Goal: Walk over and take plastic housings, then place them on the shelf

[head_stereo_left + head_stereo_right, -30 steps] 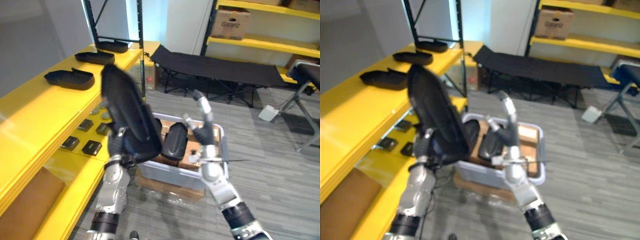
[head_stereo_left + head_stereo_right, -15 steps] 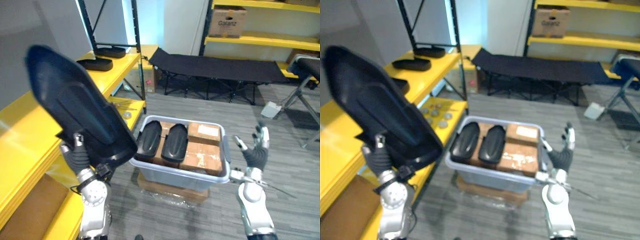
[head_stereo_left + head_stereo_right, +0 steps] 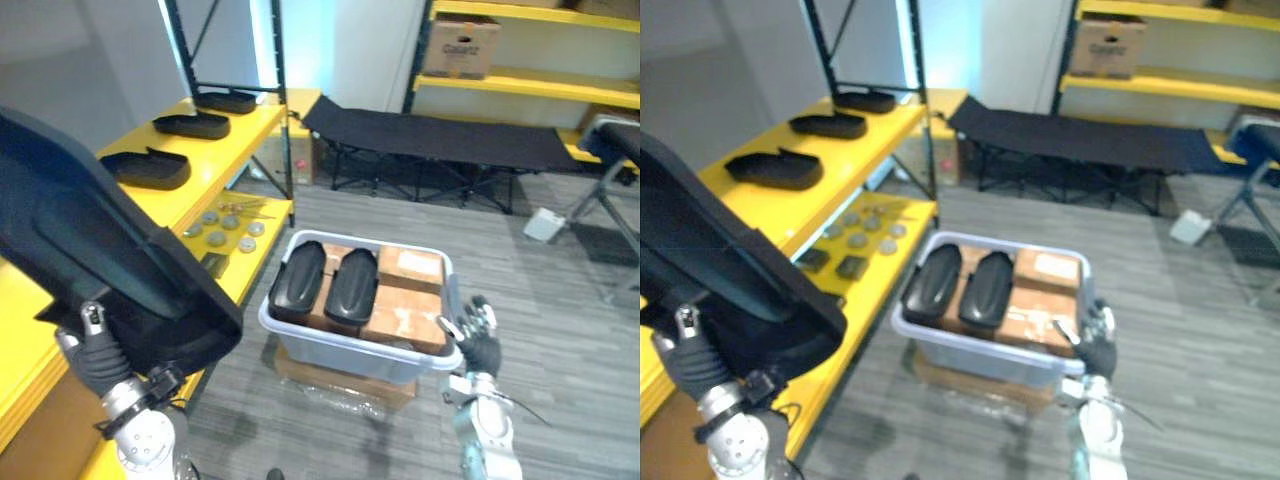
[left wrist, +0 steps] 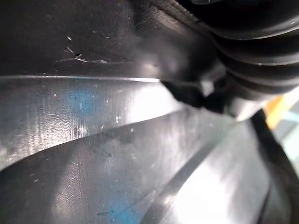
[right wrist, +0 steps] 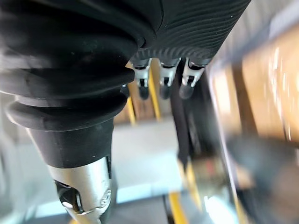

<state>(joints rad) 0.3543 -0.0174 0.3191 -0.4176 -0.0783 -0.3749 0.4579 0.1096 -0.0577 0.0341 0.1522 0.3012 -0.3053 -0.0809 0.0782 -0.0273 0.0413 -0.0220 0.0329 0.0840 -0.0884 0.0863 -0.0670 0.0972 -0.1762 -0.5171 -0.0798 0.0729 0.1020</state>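
**Housing swinging out toward the shelf**

- The large black plastic housing (image 3: 90,250) is now filling the frame's left edge, further left and lower than half a second back.
- The left hand (image 3: 100,362), lower left, is pinching its bottom end: one digit is lying on the near face, the rest are hidden behind.
- It is hanging over the yellow shelf (image 3: 262,112), where three black tray-shaped housings (image 3: 146,168) are already lying, upper left. Placing has yet to start.
- Two smaller black housings (image 3: 300,280) are waiting in the grey plastic bin (image 3: 350,352), centre.
- The right hand (image 3: 478,342) is dropping lower right beside the bin rim, with its fingers loosely spread and holding nothing.
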